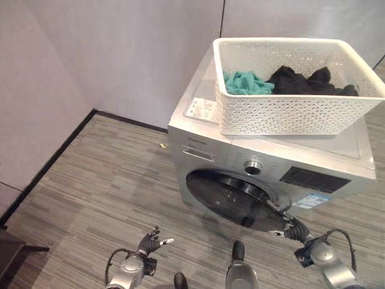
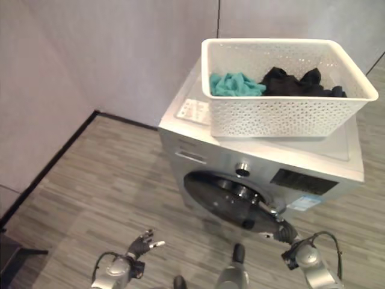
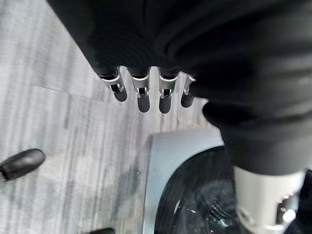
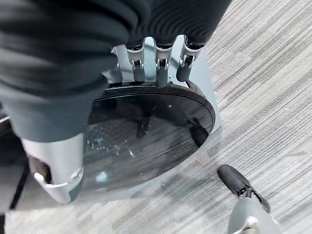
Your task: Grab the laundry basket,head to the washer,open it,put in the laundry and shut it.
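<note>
A white perforated laundry basket point(image 1: 289, 111) stands on top of the silver washer point(image 1: 204, 147), which sits on the floor against the wall. A teal cloth point(image 1: 246, 83) and black clothes point(image 1: 307, 81) lie inside the basket. The washer's round dark door point(image 1: 231, 198) faces me. My right hand point(image 1: 295, 230) reaches the door's right rim, and its straight fingers point(image 4: 161, 73) touch the edge of the door point(image 4: 146, 136). Low at the left, my left hand point(image 1: 150, 242) hangs over the floor with fingers point(image 3: 141, 92) spread and nothing in it.
A control knob point(image 1: 253, 167) and a dark display sit above the door. A white sheet point(image 1: 201, 109) lies on the washer's top beside the basket. Grey walls stand behind and to the left. A dark piece of furniture point(image 1: 9, 250) shows at the lower left.
</note>
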You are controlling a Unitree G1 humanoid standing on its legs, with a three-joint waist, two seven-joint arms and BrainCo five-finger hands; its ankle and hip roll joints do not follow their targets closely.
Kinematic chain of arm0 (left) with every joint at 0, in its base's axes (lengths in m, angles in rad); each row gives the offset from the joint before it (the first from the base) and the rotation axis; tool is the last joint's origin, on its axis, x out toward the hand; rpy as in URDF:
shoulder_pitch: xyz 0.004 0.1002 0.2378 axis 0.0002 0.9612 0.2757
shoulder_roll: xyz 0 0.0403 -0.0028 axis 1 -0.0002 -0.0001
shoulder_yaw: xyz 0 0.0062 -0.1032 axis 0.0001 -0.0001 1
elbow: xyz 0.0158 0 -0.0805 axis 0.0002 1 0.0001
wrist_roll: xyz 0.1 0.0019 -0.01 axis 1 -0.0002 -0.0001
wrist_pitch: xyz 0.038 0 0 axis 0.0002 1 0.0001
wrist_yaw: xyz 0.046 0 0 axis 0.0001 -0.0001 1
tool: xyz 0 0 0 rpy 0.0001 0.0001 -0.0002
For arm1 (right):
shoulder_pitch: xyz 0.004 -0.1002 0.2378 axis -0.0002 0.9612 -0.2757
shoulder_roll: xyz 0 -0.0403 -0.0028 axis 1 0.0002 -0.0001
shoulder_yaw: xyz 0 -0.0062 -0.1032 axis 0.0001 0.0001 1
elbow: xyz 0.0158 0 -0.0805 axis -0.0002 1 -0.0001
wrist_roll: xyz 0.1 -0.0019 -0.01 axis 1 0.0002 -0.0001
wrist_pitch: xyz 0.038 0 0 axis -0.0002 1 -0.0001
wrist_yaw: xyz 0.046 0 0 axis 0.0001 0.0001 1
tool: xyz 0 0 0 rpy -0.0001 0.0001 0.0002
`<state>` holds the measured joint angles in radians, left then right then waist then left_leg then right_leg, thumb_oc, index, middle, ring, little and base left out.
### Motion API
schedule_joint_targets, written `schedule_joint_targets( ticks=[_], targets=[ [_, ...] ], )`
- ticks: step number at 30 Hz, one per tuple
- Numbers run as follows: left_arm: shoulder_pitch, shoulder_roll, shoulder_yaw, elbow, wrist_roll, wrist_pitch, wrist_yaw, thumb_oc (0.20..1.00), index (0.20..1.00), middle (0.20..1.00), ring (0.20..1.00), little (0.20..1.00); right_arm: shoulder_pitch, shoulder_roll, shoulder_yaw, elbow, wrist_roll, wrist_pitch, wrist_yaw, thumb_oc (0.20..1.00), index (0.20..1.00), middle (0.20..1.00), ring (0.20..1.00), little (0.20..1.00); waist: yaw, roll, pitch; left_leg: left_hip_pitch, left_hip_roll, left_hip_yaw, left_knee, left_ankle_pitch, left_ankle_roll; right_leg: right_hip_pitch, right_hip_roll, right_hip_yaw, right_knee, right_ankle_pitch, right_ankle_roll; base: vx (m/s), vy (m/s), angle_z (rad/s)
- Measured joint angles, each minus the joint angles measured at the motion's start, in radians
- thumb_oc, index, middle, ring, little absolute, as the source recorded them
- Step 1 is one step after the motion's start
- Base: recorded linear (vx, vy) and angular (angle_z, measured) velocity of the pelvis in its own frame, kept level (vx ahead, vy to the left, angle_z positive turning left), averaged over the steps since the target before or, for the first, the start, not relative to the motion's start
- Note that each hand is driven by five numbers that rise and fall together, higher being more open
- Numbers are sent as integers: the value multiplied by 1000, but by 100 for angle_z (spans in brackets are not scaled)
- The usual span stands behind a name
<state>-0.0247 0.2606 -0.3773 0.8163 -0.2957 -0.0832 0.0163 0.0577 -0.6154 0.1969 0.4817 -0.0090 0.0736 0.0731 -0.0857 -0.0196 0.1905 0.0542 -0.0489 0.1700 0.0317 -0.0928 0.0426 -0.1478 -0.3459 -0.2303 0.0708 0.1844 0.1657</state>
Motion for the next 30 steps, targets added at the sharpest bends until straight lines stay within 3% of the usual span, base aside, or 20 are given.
schedule_joint_targets(
  ticks=[2, 4, 5, 11, 23, 26, 30],
  targets=[
    [26, 15, -6, -40, -9, 1, -9, 1000, 1000, 1000, 1000, 1000, -27, -8, 32, 31, -12, 0, -2, 1000, 1000, 1000, 1000, 1000, 41, -10, -4, -6, 12, -4, -10, 19, -8, 65, -5, -8, -39, -21, 6, -20, -76, 3],
    [57, 38, -5, -70, -15, 1, -28, 1000, 1000, 1000, 1000, 1000, -71, -10, 62, 78, -45, 0, -3, 1000, 1000, 1000, 1000, 1000, 55, -32, -28, -5, 9, -6, -28, 23, -18, 132, -5, -22, -96, -21, 12, -9, -85, -11],
    [85, 57, -6, -99, -19, 2, -35, 1000, 1000, 1000, 1000, 1000, -124, -10, 106, 106, -70, 1, -3, 1000, 1000, 1000, 1000, 1000, 80, -51, -42, -6, 5, 8, -45, 35, -35, 146, -5, -30, -139, -56, 49, -8, -81, -26],
    [126, 18, -45, -195, -19, 8, -65, 1000, 1000, 1000, 1000, 1000, -260, 1, 198, 157, -123, 9, -1, 1000, 1000, 1000, 1000, 1000, 93, 4, -58, -18, 93, -24, -73, 78, -89, 151, 92, -60, -157, -64, 13, 15, -95, 4],
    [108, -2, -49, -200, -17, 22, -61, 1000, 1000, 1000, 1000, 1000, -282, 97, 316, 114, -40, 7, 0, 1000, 1000, 1000, 1000, 1000, 106, -13, -54, -49, 161, -63, -69, 101, -126, 137, 165, -81, -167, -77, -14, -17, -193, 4],
    [83, -13, -53, -198, -18, 22, -55, 1000, 1000, 1000, 1000, 1000, -292, 92, 313, 114, -9, -7, -7, 1000, 1000, 1000, 1000, 1000, 125, -5, -45, -97, 190, -99, -39, 105, -140, 118, 201, -84, -166, -82, -31, -100, -166, 15],
    [72, -32, -59, -174, -20, 19, -33, 1000, 1000, 1000, 1000, 1000, -339, 83, 297, 164, 24, -60, -37, 1000, 1000, 1000, 1000, 1000, 129, 33, -24, -198, 238, -158, -16, 149, -169, 69, 266, -101, -150, -90, -69, -219, -107, 35]
  ],
)
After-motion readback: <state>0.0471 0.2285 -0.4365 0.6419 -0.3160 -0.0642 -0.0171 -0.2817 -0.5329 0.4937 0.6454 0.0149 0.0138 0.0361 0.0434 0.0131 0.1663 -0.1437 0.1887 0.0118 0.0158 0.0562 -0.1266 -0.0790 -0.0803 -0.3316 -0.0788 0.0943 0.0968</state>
